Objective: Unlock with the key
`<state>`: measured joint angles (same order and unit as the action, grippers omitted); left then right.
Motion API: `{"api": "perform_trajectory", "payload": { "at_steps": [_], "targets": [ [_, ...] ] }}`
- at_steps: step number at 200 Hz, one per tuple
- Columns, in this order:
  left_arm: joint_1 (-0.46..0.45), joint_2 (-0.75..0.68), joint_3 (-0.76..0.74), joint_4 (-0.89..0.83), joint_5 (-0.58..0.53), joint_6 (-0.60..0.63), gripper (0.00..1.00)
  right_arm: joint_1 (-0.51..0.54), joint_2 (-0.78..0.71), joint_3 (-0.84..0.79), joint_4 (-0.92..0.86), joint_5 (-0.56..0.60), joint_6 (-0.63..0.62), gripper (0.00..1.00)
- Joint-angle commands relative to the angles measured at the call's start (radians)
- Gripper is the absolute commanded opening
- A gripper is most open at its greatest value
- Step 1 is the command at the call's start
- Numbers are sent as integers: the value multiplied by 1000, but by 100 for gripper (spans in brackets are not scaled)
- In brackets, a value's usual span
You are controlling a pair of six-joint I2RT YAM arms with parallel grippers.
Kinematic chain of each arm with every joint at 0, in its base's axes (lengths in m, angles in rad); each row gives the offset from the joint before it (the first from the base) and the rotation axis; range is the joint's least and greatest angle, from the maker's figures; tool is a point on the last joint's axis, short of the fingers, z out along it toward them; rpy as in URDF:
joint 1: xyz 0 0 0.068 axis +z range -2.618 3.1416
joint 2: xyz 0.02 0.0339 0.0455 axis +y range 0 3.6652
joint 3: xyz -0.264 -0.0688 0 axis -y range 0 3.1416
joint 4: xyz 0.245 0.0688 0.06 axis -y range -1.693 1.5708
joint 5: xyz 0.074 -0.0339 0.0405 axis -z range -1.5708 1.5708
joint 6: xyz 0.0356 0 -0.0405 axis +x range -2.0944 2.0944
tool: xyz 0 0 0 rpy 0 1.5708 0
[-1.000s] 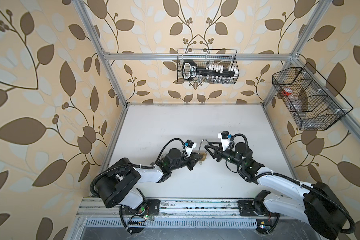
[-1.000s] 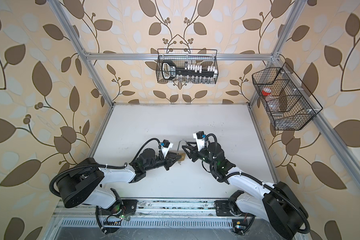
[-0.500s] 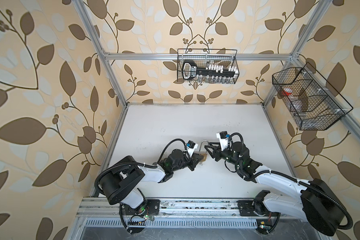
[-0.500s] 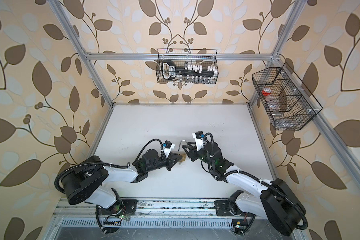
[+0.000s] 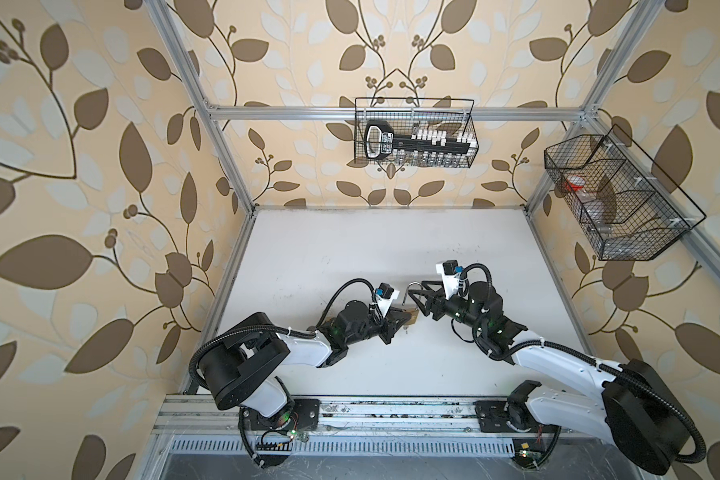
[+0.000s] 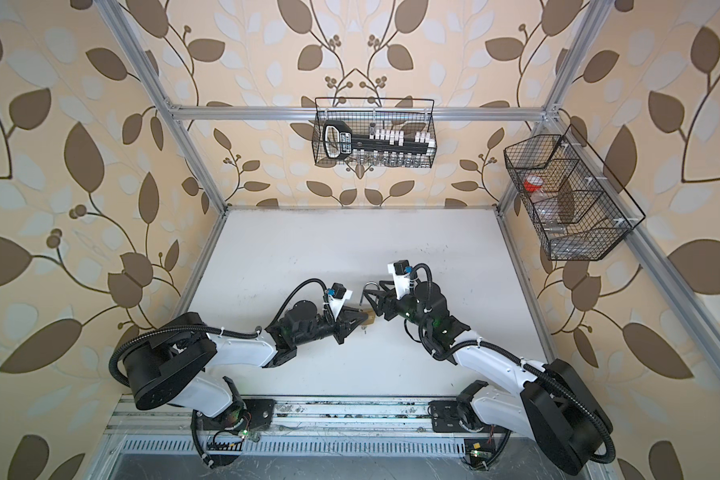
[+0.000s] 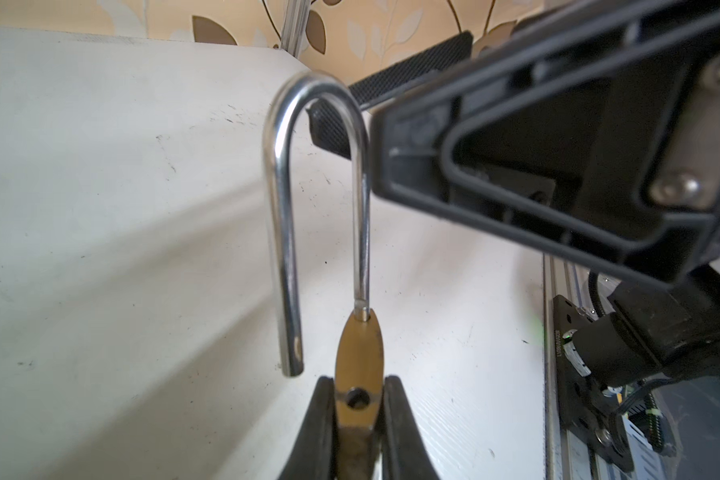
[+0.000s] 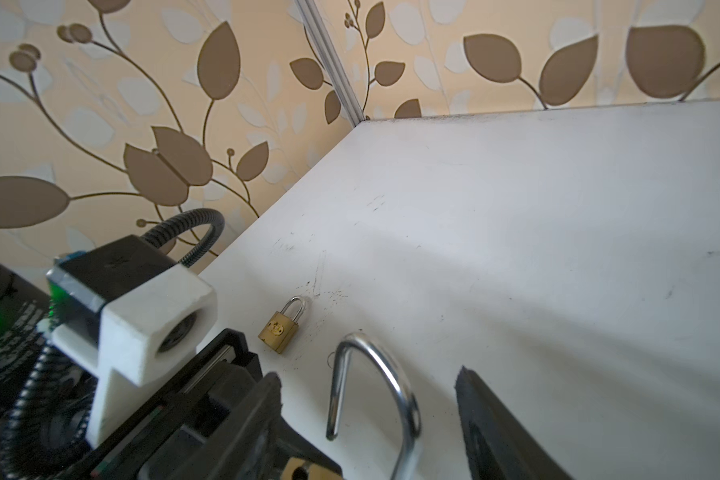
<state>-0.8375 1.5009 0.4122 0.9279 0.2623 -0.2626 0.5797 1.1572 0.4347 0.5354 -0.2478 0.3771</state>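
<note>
The left end effector point(image 7: 358, 409) is closed tight on the gold body of a padlock point(image 7: 360, 353) and holds it up over the white worktop point(image 5: 350, 249). The silver loop point(image 7: 281, 232) of this padlock is already open. One end of it sits in the body, and the other end hangs free beside the body, next to the empty hole. So the main job looks done: the padlock is unlocked. The right end effector point(image 8: 368, 374) is open. Its two black fingers point(image 8: 487, 415) stand one on each side of the loop, with a gap showing, so it does not seem to be holding anything. I cannot see the key anywhere near the padlock, so I cannot tell if it is in the keyhole or not. A second padlock point(image 8: 279, 326) lies flat on the worktop, a little way beyond the held one, and its loop is shut. What may be left is to let go of the open padlock and put it down.
</note>
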Motion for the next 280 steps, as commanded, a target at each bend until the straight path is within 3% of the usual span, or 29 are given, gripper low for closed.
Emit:
{"api": "perform_trajectory", "payload": {
  "at_steps": [1, 110, 142, 174, 202, 226, 258, 280],
  "targets": [
    [-2, -46, 37, 143, 26, 11, 0, 14, 14, 23, 20, -19, -17, 67],
    [-9, -44, 38, 164, 40, -9, 0, 17, 53, 44, -1, 10, -4, 61],
    [-19, -27, 46, 164, 40, -7, 0, 20, 64, 56, -25, 55, 12, 50],
    [-34, -22, 43, 164, -11, 8, 0, 30, 72, 72, -79, 148, 18, 44],
    [-88, -15, 36, 161, -178, 71, 0, 63, 74, 105, -178, 293, -2, 42],
    [-174, 3, 41, 154, -440, 176, 0, 95, 71, 120, -229, 405, -7, 40],
    [-245, 62, 48, 232, -761, 266, 0, 120, 77, 144, -286, 492, -14, 39],
    [-249, 101, 40, 311, -862, 281, 0, 126, 81, 151, -295, 505, -17, 41]
  ]
}}
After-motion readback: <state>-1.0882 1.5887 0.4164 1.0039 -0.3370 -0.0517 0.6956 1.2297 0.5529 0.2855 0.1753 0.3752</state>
